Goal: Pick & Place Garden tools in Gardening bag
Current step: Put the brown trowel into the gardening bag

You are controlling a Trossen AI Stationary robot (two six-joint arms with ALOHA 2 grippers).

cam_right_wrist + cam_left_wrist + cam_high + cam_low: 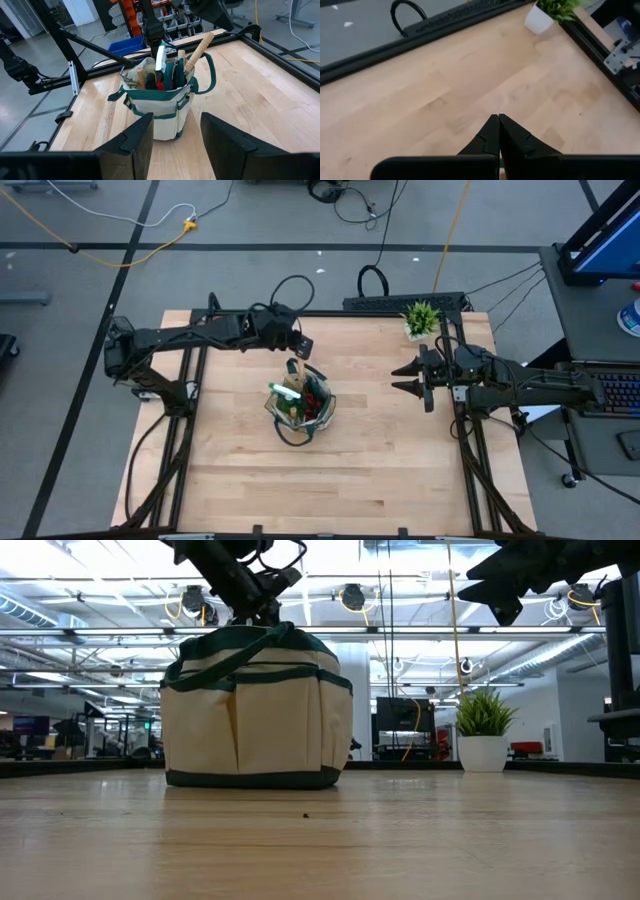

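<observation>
The khaki gardening bag (pixel 300 408) with dark green trim stands upright on the table's middle; it also shows in the low view (pixel 255 710) and the right wrist view (pixel 160 107). Wooden handles (pixel 200 46), green handles (pixel 176 74), something red (pixel 159 85) and a white-and-green piece (pixel 160 57) stick out of its top. My left gripper (pixel 301 336) is shut just above the bag's far rim (pixel 498 120). My right gripper (pixel 415 377) is open and empty, raised to the right of the bag, facing it (pixel 175 135). My left gripper hangs with shut fingers close over the bag's top and looped handle (pixel 270 632). I cannot tell whether the fingers touch the handle or the white-and-green piece below them.
A small potted green plant (pixel 421 318) in a white pot stands at the table's far right corner. Black frame rails (pixel 470 430) run along the table's edges. Bare wood lies in front of the bag and between it and my right gripper.
</observation>
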